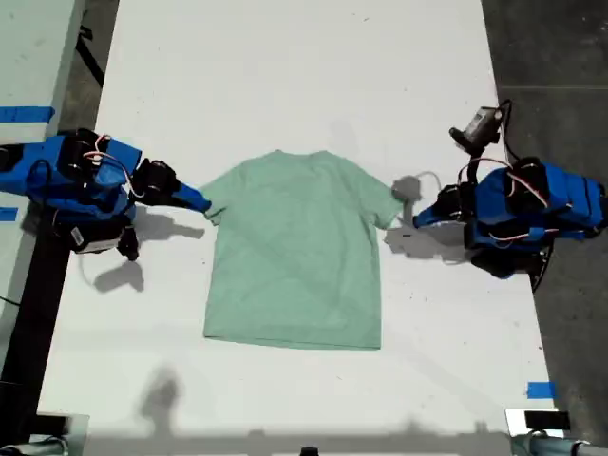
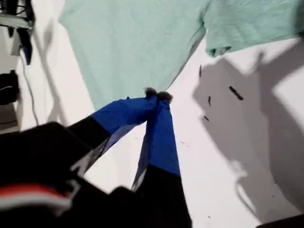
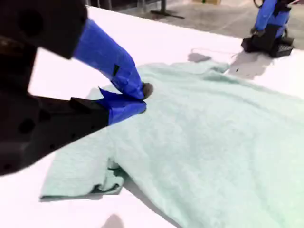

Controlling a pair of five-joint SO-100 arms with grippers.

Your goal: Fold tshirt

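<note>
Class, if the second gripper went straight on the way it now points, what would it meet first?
The tshirt: my second gripper points its tips down onto the cloth beside a sleeve. Whether they already touch it is unclear from this angle.

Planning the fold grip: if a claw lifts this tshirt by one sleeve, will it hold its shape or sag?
The tshirt would probably sag: it is thin, wrinkled cloth lying flat on the table. It likely weighs little. A sleeve already curls under itself, so pushing would probably bunch it rather than slide it.
</note>
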